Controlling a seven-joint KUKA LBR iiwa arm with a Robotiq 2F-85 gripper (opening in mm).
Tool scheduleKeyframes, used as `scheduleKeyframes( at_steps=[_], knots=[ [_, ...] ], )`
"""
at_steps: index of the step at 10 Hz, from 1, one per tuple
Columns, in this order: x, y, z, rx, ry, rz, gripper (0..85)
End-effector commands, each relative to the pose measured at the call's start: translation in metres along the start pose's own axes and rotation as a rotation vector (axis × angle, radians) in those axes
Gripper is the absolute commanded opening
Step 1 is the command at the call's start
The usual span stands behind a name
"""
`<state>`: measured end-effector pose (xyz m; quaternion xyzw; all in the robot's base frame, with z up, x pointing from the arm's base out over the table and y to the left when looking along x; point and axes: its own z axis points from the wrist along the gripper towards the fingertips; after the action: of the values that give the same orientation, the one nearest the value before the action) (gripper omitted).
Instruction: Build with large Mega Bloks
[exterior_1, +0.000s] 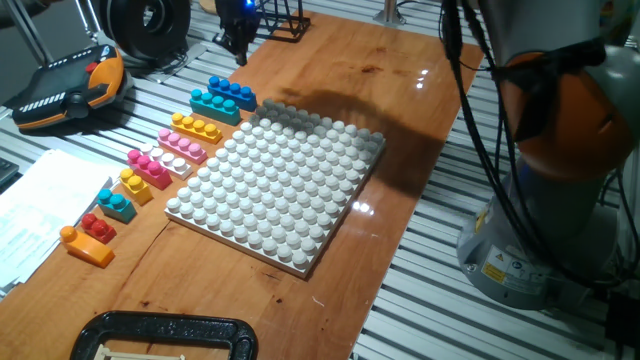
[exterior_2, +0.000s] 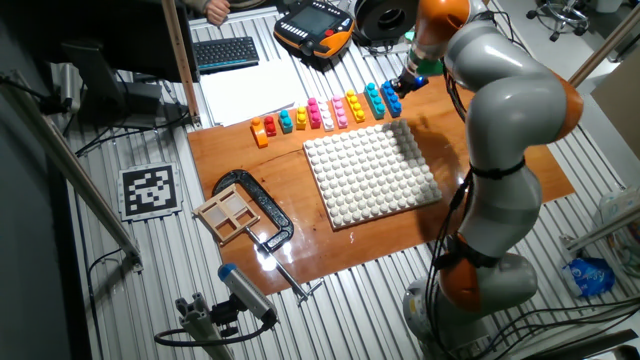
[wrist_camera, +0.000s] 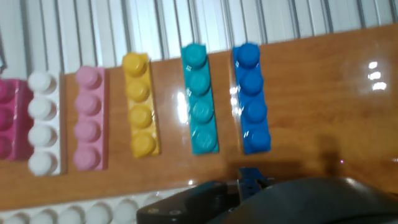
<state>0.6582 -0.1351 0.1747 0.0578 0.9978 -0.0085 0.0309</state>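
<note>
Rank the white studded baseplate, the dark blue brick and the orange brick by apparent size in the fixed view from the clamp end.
1. White studded baseplate, far the largest.
2. Dark blue brick and orange brick: alike; the orange one's nearness makes ranking unsure.

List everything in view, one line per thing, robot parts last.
Dark blue brick: one, four studs, far end of the brick row.
Cyan brick: one, long, beside the dark blue one.
Yellow brick: one, long, next in the row.
Pink brick: one, long, next in the row.
White brick: one, long, between pink and magenta.
Magenta brick: one, next in the row.
Small yellow-and-cyan bricks: a short pair, nearer.
Red and orange bricks: near end of the row.
White studded baseplate: one, middle of the wooden board.
Black clamp: one, at the board's edge.
Teach pendant: one, black and orange, off the board.
Gripper: above the dark blue brick; jaws unclear.
</note>
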Motion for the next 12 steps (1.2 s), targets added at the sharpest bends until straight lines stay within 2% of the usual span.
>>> scheduleKeyframes(
  at_steps=[1,3,5,6,8,9,12],
  knots=[
    [-0.011,-0.002,0.004,-0.010,0.003,-0.001,0.0],
    [-0.021,-0.003,0.014,0.011,-0.015,-0.007,0.0],
    [-0.032,-0.009,0.023,0.007,-0.013,-0.033,0.0],
    [-0.037,-0.013,0.028,-0.006,-0.004,-0.045,17.0],
    [-0.041,-0.014,0.036,-0.001,-0.007,-0.057,17.0],
    [-0.042,-0.014,0.038,0.003,-0.009,-0.062,34.0],
    [-0.047,-0.016,0.049,-0.010,-0.017,-0.073,34.0]
  ],
)
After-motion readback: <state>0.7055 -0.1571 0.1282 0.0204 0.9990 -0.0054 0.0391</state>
